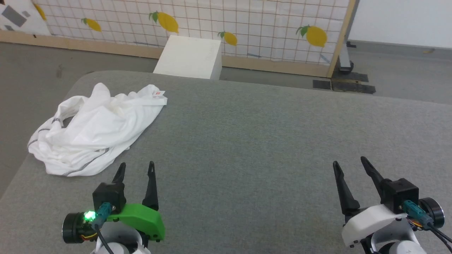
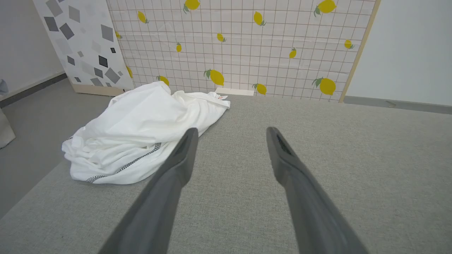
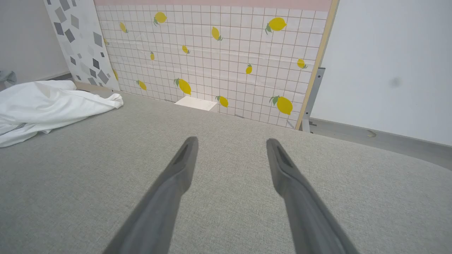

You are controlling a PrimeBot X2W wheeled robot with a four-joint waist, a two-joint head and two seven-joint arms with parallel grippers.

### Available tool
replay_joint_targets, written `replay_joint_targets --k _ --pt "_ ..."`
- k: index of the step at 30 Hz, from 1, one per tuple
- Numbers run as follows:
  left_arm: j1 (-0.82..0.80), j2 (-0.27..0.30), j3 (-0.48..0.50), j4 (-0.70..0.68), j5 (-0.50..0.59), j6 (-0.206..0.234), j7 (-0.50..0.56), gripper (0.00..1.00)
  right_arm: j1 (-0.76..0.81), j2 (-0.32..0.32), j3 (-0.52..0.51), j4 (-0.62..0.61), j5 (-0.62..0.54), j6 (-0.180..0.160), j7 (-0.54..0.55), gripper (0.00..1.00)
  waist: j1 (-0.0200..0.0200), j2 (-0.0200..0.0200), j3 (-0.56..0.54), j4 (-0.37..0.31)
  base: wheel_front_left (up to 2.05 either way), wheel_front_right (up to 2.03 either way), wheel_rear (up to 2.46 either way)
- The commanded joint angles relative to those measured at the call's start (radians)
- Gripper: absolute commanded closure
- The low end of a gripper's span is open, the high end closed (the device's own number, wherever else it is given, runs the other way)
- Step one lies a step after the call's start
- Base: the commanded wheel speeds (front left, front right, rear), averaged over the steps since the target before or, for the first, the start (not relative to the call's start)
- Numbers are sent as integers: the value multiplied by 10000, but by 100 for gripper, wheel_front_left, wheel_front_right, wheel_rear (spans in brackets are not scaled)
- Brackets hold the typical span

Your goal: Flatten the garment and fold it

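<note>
Thin matt cloth garment (image 1: 93, 130) on rough woven grey table (image 1: 265, 141)

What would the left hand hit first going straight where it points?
Likely the lemon-print panel behind the table; the left hand points almost level, above the white shirt and grey tabletop. Depth is unclear.

Crumpled white thin-fabric shirt (image 1: 95, 130) on grey fabric-covered desk (image 1: 265, 148), left side; rigid white box (image 1: 189, 56) behind desk, before lemon-print grid panel (image 1: 265, 21).

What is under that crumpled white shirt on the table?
The shirt lies bunched on the grey table, near its left edge. Its folds hide the surface directly beneath, so anything tucked under there cannot be seen; nothing pokes out around it.
</note>
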Motion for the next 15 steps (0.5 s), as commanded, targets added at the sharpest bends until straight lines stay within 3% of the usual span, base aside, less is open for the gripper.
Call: replay_joint_targets --k 1,15 --pt "-171 82 -30 70 -79 72 -117 0 -191 10 13 62 79 -5 -134 0 0 0 -11 218 0 0 0" --pt "-141 270 -122 208 -360 290 -404 0 -288 14 84 296 187 -6 -351 0 0 0 -65 1029 0 0 0"
